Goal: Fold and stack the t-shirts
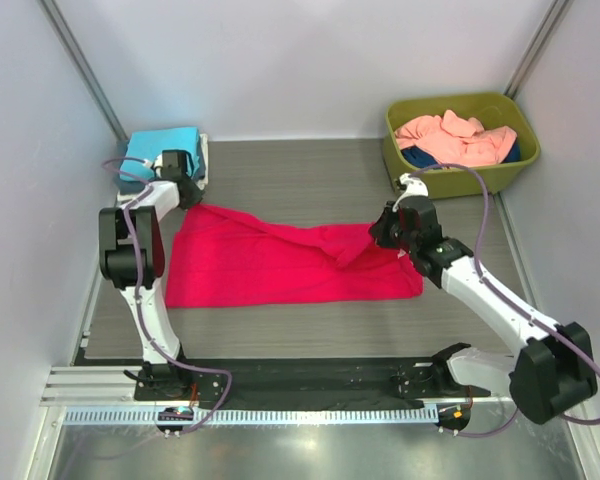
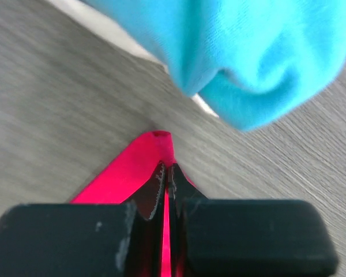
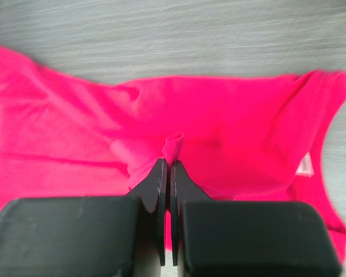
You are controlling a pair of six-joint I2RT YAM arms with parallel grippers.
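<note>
Top external view shows the soft crimson-pink cloth t-shirt spread flat, its long axis running sideways away from the olive-green plastic tub. The right gripper, the one nearer the tub, is clamped on a pinch of cloth at the shirt's tub-side end. The left gripper is clamped on the corner farthest from the tub.

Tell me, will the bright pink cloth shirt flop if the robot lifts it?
Probably floppy: the crimson-pink cloth t-shirt lies flat and creased, bunching where the right gripper pinches it. Probably light: a thin corner fits inside the left gripper.
</note>
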